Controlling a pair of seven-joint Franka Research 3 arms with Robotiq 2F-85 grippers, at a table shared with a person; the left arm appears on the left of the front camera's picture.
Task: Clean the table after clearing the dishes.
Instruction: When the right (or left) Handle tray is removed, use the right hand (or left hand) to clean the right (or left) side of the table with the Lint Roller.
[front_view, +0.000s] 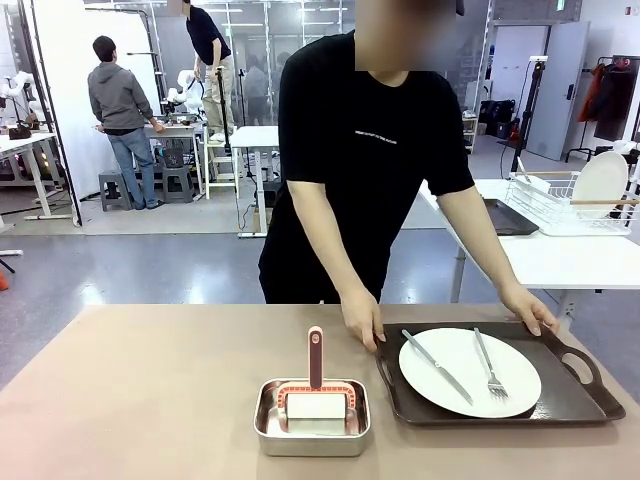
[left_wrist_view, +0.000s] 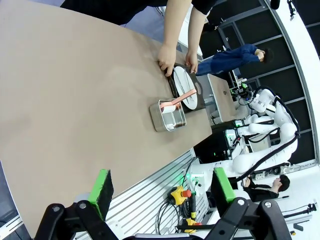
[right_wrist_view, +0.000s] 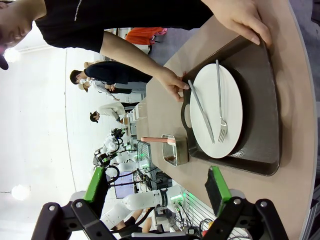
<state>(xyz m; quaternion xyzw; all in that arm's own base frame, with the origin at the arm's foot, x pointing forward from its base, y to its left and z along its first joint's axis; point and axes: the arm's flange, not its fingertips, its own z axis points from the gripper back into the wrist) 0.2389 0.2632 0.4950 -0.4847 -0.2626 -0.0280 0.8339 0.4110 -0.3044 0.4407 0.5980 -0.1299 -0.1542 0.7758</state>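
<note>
Table: the table (front_view: 150, 400) is the beige top right in front of me, bare on its left half.
Dishes: one white plate (front_view: 470, 372) with a knife (front_view: 437, 367) and fork (front_view: 488, 365) lies on a dark tray (front_view: 570, 395) at my right, not yet cleared.
Person: one hand (front_view: 362, 322) is on the tray's left handle, the other hand (front_view: 530, 308) on its far rim.
Cleaning tool: a brush (front_view: 315, 358) stands handle-up in a steel pan (front_view: 312, 418), just beside the tray.
Left gripper (left_wrist_view: 162, 186): fingers spread wide, nothing between them, high above the table's edge.
Right gripper (right_wrist_view: 156, 185): fingers apart and empty, short of the tray.
Risk: if I reach for the brush now, I judge I could strike the hand nearest it or bump the tray and slide the cutlery.
Risk: a skewed grip on the upright handle could tip the light pan.
</note>
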